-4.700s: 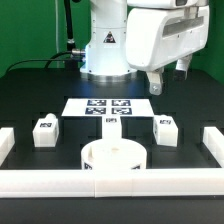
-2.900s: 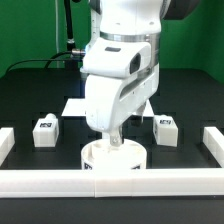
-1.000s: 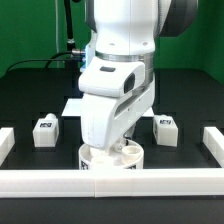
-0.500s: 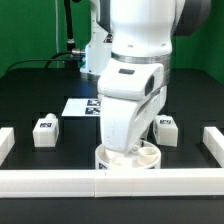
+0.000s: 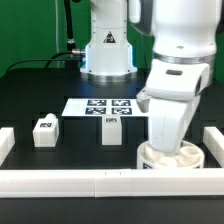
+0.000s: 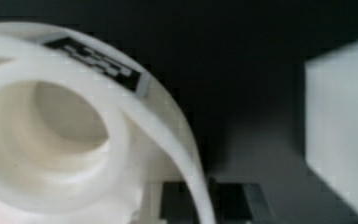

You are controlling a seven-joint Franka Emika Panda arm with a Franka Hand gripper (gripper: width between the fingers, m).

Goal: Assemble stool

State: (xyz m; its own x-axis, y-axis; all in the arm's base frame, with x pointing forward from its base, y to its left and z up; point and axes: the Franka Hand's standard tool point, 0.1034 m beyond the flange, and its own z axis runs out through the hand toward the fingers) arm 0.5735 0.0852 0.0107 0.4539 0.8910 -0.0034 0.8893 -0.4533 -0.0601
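seat (image 5: 170, 164): white round disc, hollow (tagged rim) | jaws: clamped on its rim

Can't see claw (image 6: 197, 196) in exterior view: buried under arm (image 5: 175, 90) housing, down inside seat (image 5: 190, 158). Lost behind arm too: seat's middle and back, one corner of marker board (image 5: 100, 105). Can't read tags on legs (image 5: 44, 132), too small. Wrist view: blurred all over, seat cropped at edges, rim tag (image 6: 96, 60) unreadable, white block (image 6: 345, 110) cropped, can't identify.
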